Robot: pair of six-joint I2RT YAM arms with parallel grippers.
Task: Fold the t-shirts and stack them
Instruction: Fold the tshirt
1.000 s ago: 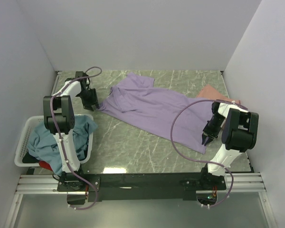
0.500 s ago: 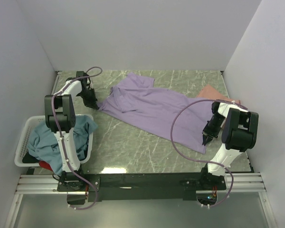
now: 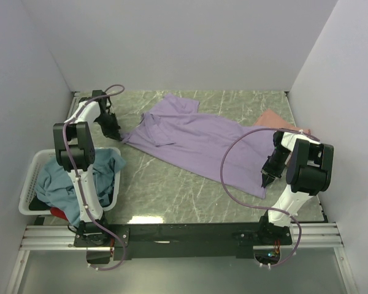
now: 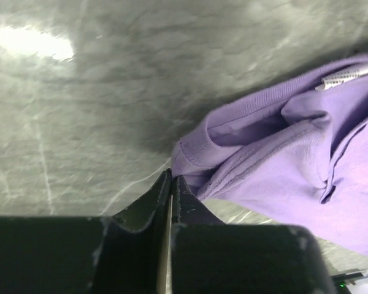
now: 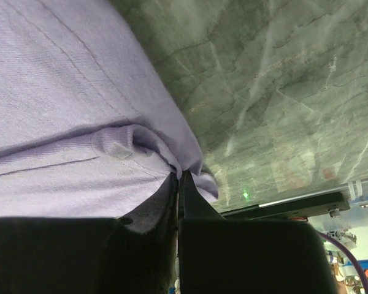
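Two t-shirts fill the white slatted basket [image 3: 29,177] at the table's near left: the teal-blue t-shirt [image 3: 58,177] is heaped on top, and the red t-shirt [image 3: 57,213] shows at the basket's near edge. A salmon-pink t-shirt [image 3: 271,118] lies at the far right, partly under the lavender t-shirt [image 3: 196,141], which is spread slantwise across the marbled table [image 3: 172,196]. Bare tabletop lies in front of it, and the side walls stand near both arms. The left gripper [image 3: 116,136] is closed on the lavender cloth's far-left corner. The right gripper [image 3: 263,182] is pinched tight on its near-right hem corner.
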